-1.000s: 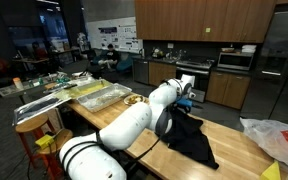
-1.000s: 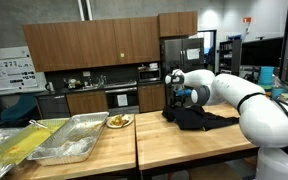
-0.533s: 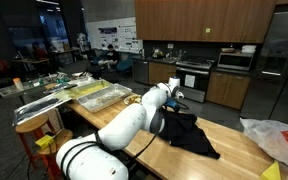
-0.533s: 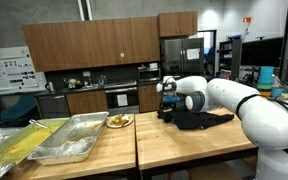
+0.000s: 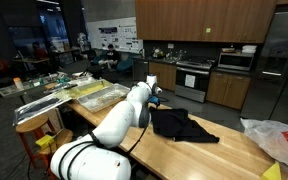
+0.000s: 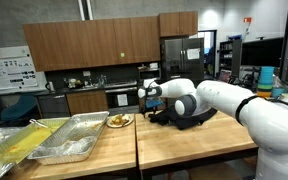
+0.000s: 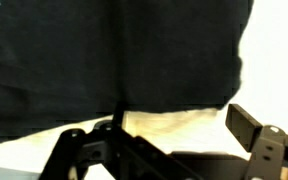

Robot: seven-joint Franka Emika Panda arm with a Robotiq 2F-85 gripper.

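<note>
A black cloth (image 5: pixel 180 124) lies spread on the wooden table (image 5: pixel 174 156), and it also shows in an exterior view (image 6: pixel 191 118). My gripper (image 5: pixel 156 97) is at the cloth's edge nearest the trays, low over the table (image 6: pixel 149 103). In the wrist view the cloth (image 7: pixel 114 50) fills the top. The gripper (image 7: pixel 174 126) has its fingers wide apart, with bare wood between them and the cloth's edge just beyond. It is open and holds nothing.
A plate of food (image 6: pixel 119 121) sits close to the gripper. Metal trays (image 6: pixel 69 140) lie further along the table (image 5: pixel 99 95). A crumpled plastic bag (image 5: pixel 274 135) lies at the far end. Kitchen cabinets and an oven stand behind.
The arm has swung toward the trays, dragging the cloth along. The cloth, earlier lying bunched under the gripper, now lies flat on the table and the fingers are apart.
</note>
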